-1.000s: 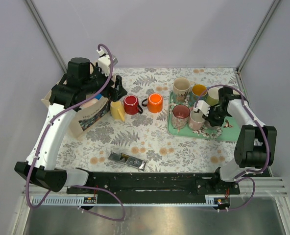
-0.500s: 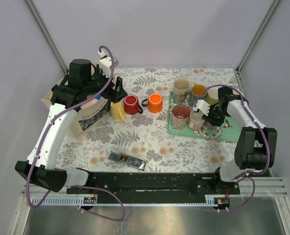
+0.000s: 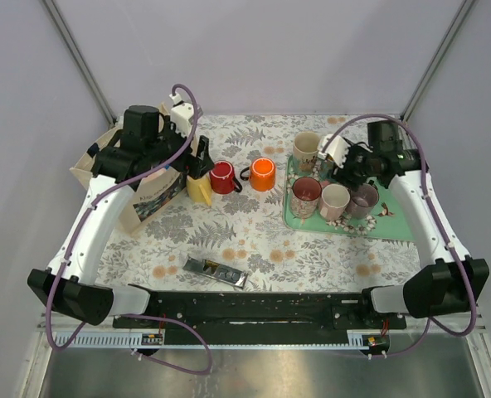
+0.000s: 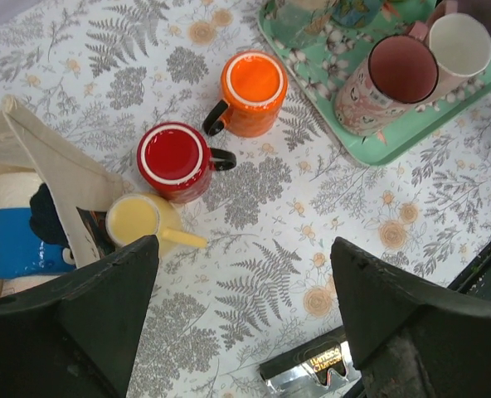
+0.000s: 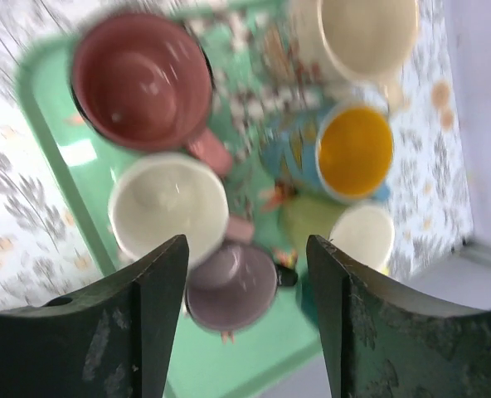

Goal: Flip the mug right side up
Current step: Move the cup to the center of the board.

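A mauve mug (image 3: 363,199) (image 5: 233,286) stands mouth up on the green tray (image 3: 395,225), free of any grip. My right gripper (image 3: 345,162) (image 5: 245,249) hangs open above the tray, its fingers well apart and clear of the mugs below. A red mug (image 4: 173,159) and an orange mug (image 4: 252,87) sit on the floral cloth, each showing a flat top with a pale ring, seemingly bottom up. A yellow mug (image 4: 138,220) stands by them. High over the red and yellow mugs my left gripper (image 3: 200,157) (image 4: 244,245) is open and empty.
The tray also carries a pink floral mug (image 3: 305,192), a pink mug with white inside (image 3: 335,199), a cream mug (image 3: 308,148), a blue mug with yellow inside (image 5: 355,149) and a green one (image 5: 362,236). A paper bag (image 3: 138,199) stands left. A silver packet (image 3: 216,269) lies near the front.
My right gripper has opened, let go of the mauve mug on the tray, and lifted up and back. The left arm has shifted only slightly.
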`<state>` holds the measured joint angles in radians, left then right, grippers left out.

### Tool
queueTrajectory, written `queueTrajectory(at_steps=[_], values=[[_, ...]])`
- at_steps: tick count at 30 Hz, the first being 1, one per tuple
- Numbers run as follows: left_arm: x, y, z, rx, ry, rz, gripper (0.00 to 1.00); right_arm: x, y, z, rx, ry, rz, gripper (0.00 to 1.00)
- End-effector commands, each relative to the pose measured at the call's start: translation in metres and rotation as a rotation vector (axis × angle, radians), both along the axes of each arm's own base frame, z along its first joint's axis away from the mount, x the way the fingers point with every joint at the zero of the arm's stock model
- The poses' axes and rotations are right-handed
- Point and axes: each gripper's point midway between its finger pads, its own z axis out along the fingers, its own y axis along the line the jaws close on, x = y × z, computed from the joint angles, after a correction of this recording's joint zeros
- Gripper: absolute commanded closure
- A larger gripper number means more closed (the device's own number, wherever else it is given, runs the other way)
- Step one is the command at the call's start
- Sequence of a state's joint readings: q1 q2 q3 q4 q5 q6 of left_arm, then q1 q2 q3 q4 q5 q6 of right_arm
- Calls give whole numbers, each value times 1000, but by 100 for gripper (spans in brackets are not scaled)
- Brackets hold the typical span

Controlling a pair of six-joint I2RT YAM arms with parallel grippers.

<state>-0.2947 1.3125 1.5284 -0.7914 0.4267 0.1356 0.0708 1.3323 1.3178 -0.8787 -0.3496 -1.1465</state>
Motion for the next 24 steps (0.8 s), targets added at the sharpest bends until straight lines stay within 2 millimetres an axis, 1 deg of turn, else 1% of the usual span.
queueTrajectory(at_steps=[1, 3, 4, 5, 6, 7, 8, 10, 12, 14, 16, 17, 18, 19, 20, 21, 22, 24], values=[[0, 7, -3, 40, -44, 8, 12, 13, 72, 18, 177, 39, 60, 32], [-5, 12, -15, 91, -43, -12, 13, 23, 100, 22, 264, 78, 59, 32], [-7, 16, -24, 129, -45, -25, 13, 28, 115, 22, 311, 109, 54, 31], [-9, 22, -31, 167, -46, -27, 14, 34, 128, 28, 368, 134, 29, 31], [-12, 26, -36, 190, -41, -30, 14, 41, 144, 31, 437, 181, -20, 30], [-14, 29, -40, 210, -41, -28, 14, 51, 155, 30, 485, 214, -76, 29], [-17, 32, -43, 222, -37, -27, 14, 64, 161, 32, 525, 220, -139, 28], [-24, 35, -47, 233, -29, -31, 14, 86, 177, 27, 614, 252, -252, 27], [-31, 36, -48, 235, -18, -37, 14, 97, 194, 21, 668, 273, -312, 26], [-38, 39, -51, 246, -3, -41, 14, 105, 211, 10, 646, 266, -323, 24], [-42, 44, -54, 267, 4, -39, 14, 119, 217, 0, 633, 262, -397, 22], [-44, 46, -54, 276, 2, -37, 14, 132, 215, -12, 633, 258, -478, 20], [-45, 47, -54, 284, 1, -36, 14, 138, 214, -20, 645, 273, -545, 18], [-47, 49, -55, 289, 1, -36, 14, 150, 206, -26, 645, 239, -648, 14], [-47, 50, -55, 294, -3, -35, 14, 156, 201, -36, 639, 239, -710, 9], [-49, 51, -54, 294, -4, -33, 14, 159, 200, -42, 629, 239, -730, 1], [-49, 51, -54, 296, -7, -33, 14, 161, 200, -52, 612, 243, -736, 1], [-51, 52, -53, 292, -3, -25, 14, 163, 202, -64, 602, 256, -742, 0]])
